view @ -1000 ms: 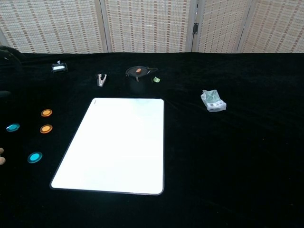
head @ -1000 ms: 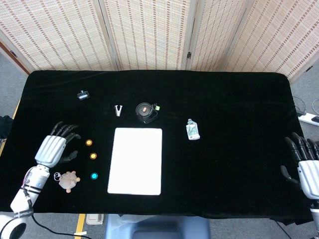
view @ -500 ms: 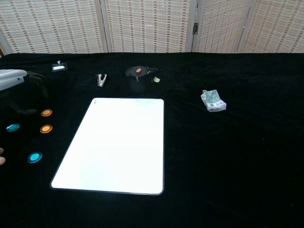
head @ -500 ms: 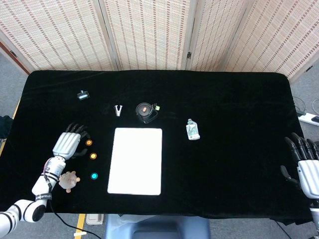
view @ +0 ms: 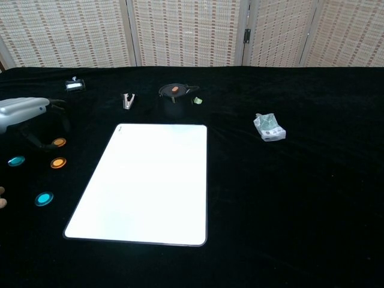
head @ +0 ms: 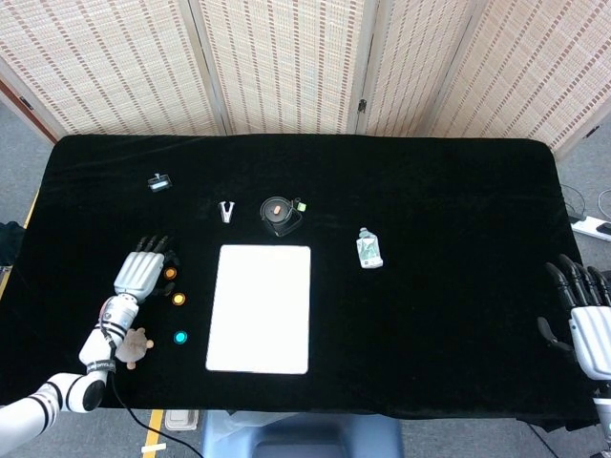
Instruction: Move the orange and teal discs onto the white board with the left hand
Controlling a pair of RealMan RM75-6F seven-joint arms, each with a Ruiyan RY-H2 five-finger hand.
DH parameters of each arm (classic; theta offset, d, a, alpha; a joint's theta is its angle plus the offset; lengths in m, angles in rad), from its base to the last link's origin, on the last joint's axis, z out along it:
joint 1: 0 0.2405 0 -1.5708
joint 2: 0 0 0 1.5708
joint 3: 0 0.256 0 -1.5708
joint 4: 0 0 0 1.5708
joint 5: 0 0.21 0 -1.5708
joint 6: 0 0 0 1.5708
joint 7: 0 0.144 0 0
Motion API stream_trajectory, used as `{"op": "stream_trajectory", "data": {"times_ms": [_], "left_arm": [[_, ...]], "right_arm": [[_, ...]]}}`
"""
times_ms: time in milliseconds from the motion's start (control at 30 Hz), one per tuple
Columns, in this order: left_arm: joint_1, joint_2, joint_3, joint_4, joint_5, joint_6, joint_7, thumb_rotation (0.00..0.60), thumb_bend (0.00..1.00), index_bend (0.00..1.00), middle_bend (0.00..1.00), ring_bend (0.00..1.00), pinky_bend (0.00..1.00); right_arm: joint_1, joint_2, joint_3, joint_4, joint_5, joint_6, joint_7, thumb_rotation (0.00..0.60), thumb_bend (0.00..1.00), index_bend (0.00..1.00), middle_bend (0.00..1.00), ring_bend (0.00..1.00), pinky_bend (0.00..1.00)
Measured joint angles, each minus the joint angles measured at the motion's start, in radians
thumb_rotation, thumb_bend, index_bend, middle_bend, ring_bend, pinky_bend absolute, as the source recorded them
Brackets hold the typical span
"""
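Two orange discs [head: 170, 273] [head: 179, 299] and a teal disc [head: 180, 337] lie in a column just left of the white board [head: 260, 307]. The chest view shows the same orange discs [view: 59, 142] [view: 58, 162], that teal disc [view: 43, 198] and a second teal disc [view: 16, 161] further left, beside the board [view: 144, 183]. My left hand [head: 142, 271] hovers right beside the upper orange disc, its dark fingers [view: 53, 122] spread and holding nothing. My right hand [head: 584, 313] hovers open at the table's far right edge.
Behind the board sit a small metal clip [head: 227, 211], a round black object with an orange top [head: 278, 215] and a small black box [head: 158, 181]. A crumpled packet [head: 368, 249] lies right of the board. A beige toy [head: 133, 348] lies by my left forearm.
My left hand has moved right and forward, from the table's left edge to just beside the upper orange disc. The discs and the right hand have not moved.
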Motion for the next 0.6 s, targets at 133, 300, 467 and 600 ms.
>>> {"op": "stream_trajectory", "data": {"times_ms": [133,300,467,600], "left_arm": [[-0.008,-0.017,-0.001,0.026,-0.016,-0.012,-0.002,0.600,0.37,0.43,0.09,0.00,0.00],[-0.014,-0.029,-0.001,0.052,-0.027,-0.022,-0.010,0.600,0.38,0.45,0.09,0.00,0.00],[-0.016,-0.031,0.001,0.064,-0.031,-0.024,-0.014,0.600,0.38,0.45,0.09,0.00,0.00],[-0.018,-0.036,0.004,0.078,-0.035,-0.031,-0.017,0.600,0.38,0.45,0.09,0.00,0.00]], "right_arm": [[0.000,0.000,0.000,-0.001,0.001,0.000,-0.001,0.600,0.43,0.00,0.00,0.00,0.00],[-0.001,0.000,0.000,-0.002,0.003,0.000,-0.001,0.600,0.43,0.00,0.00,0.00,0.00],[-0.002,-0.001,0.000,-0.002,0.004,0.000,-0.001,0.600,0.43,0.00,0.00,0.00,0.00],[-0.001,-0.002,0.000,-0.002,0.005,-0.001,-0.002,0.600,0.43,0.00,0.00,0.00,0.00]]}}
